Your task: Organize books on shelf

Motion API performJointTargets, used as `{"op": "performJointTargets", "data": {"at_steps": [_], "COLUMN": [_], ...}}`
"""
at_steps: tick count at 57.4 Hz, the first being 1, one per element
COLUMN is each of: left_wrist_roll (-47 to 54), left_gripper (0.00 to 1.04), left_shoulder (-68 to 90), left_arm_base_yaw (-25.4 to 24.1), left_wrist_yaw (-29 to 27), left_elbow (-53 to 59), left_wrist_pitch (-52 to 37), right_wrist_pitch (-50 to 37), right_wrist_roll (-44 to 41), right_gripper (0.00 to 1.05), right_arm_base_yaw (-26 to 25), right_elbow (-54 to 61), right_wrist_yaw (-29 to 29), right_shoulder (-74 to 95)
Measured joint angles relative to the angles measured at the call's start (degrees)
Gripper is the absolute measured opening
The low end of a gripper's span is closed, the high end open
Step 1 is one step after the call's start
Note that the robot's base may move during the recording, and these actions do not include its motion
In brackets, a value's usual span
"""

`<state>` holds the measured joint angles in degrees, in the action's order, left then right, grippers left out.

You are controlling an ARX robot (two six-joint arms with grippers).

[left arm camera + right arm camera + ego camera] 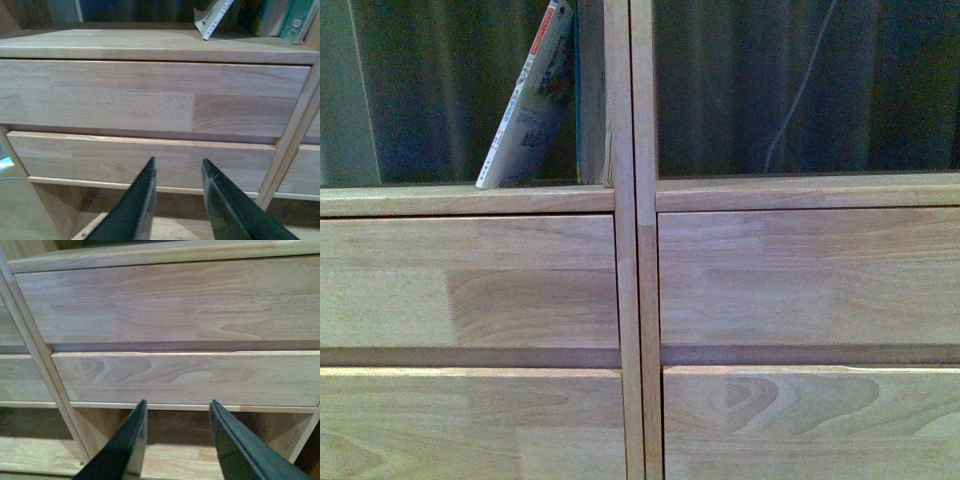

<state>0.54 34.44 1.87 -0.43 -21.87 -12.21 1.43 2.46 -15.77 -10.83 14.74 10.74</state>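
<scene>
A light wood shelf fills the front view, with plain drawer fronts in two columns. In its upper left compartment a thin white book with a red top edge leans to the right against an upright teal-edged book. The left wrist view shows the leaning book's lower corner and more upright books. My left gripper is open and empty, in front of the left column's lower drawer front. My right gripper is open and empty, below the right column's lower drawer. Neither gripper shows in the front view.
The upper right compartment is backless, with dark curtain and a thin cord behind it. Open compartments lie below the drawers in both columns. The centre uprights divide the columns.
</scene>
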Motion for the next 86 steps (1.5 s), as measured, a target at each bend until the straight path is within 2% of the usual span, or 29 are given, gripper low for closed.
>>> {"op": "performJointTargets", "data": {"at_steps": [7, 12, 17, 22, 71, 77, 86], "left_wrist_roll": [-0.2, -0.4, -0.4, -0.4, -0.4, -0.4, -0.4], "left_gripper": [0.03, 0.03, 0.03, 0.03, 0.03, 0.03, 0.03], "left_shoulder": [-3.2, -5.1, -6.7, -8.6, -24.0, -31.5, -33.9], "left_arm_base_yaw": [-1.6, -1.6, -1.6, -1.6, -1.6, -1.6, -1.6], "left_wrist_yaw": [0.1, 0.4, 0.4, 0.4, 0.3, 0.4, 0.4], "left_elbow": [4.3, 7.2, 9.3, 11.3, 21.2, 21.2, 21.2], "left_wrist_pitch": [-1.6, -2.2, -2.5, -2.7, 2.1, 10.9, 12.0], "right_wrist_pitch": [-0.2, -0.3, -0.2, -0.3, -1.2, -1.2, -1.2], "right_wrist_roll": [-1.2, -1.7, -2.1, -2.1, -2.1, -2.1, -2.1], "right_gripper": [0.18, 0.03, 0.03, 0.03, 0.03, 0.03, 0.03], "right_arm_base_yaw": [3.9, 6.3, 12.3, 15.2, 15.6, 15.6, 15.6], "right_elbow": [1.5, 2.8, 4.0, 5.1, 10.0, 10.0, 10.0], "right_wrist_yaw": [-3.2, -5.8, -13.3, -13.9, -14.6, -14.6, -14.6], "right_shoulder": [-2.5, -3.6, -4.8, -5.5, -10.4, -10.4, -10.4]}}
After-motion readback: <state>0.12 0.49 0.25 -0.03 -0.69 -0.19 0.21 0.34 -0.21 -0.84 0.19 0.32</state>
